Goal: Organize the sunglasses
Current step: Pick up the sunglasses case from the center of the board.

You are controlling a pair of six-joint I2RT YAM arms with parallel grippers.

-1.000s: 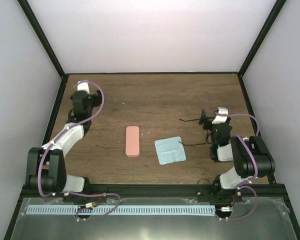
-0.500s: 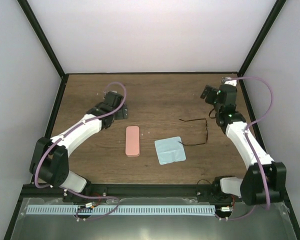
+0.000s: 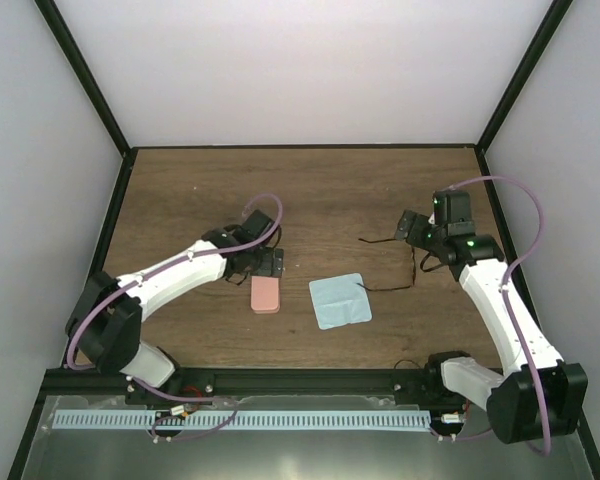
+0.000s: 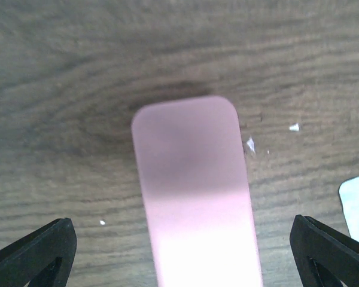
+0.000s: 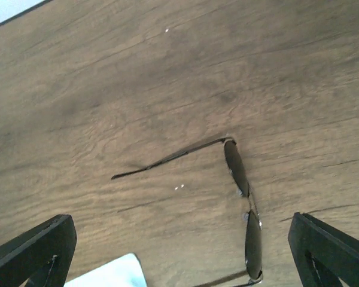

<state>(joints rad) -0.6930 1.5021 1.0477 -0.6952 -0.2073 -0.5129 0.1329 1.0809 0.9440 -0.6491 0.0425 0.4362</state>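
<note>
The left pincer (image 3: 268, 263) is held fully spread above the far end of the pink case (image 4: 191, 179), and nothing is gripped. In the left wrist view its two fingers are seen on either side of the case, well clear of both long edges. The case lies closed on the table (image 3: 330, 190), a little left of centre, with its long axis running from the far edge to the near edge.

Just to the right of the case, the light blue cloth (image 3: 340, 300) is spread flat at the middle of the table.

Further right, towards the right edge, the sunglasses (image 5: 239, 176) are found lying unfolded. The lenses face the right edge and both thin temples are stretched leftwards. The tip of the nearer temple reaches the cloth's right corner, and it rests on the cloth.

The right pincer (image 3: 410, 228) is poised over the far end of the frame, also at full spread and empty.

The step in hand is judged to be the approach, since nothing has been picked up yet. For the next move, a lowering of the right pincer onto the lens frame is called for rather than onto the wire temples. The case would need to be steadied or opened by the left pincer.
</note>
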